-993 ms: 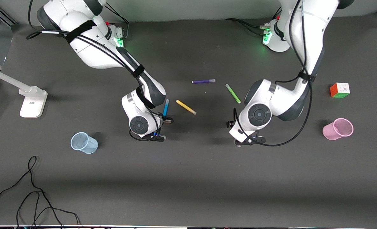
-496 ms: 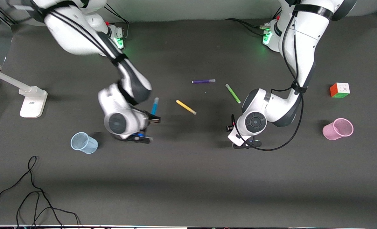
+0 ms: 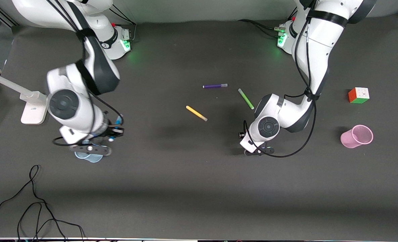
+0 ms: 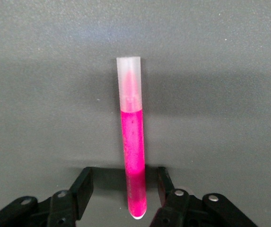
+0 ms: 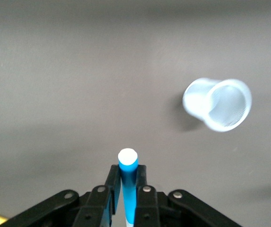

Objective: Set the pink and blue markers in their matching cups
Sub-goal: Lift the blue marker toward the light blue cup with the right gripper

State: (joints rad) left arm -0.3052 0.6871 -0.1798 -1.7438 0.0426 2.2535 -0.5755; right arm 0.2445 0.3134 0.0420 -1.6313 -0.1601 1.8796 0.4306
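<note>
The front camera looks steeply down on the whole desk [image 3: 199,188] from high across it, while each wrist camera looks close along its own tool, sharing patches of that desk

Blue marker [image 5: 127,175] in right claw [image 5: 127,182], blue cup [image 5: 218,104] nearby

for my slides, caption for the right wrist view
Right end effector shut on blue marker, light blue cup ahead.

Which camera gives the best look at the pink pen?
The left wrist view: the pink pen lies in full between the left pincer's open fingers. The front view hides it under that arm; the right wrist view misses it.
</note>
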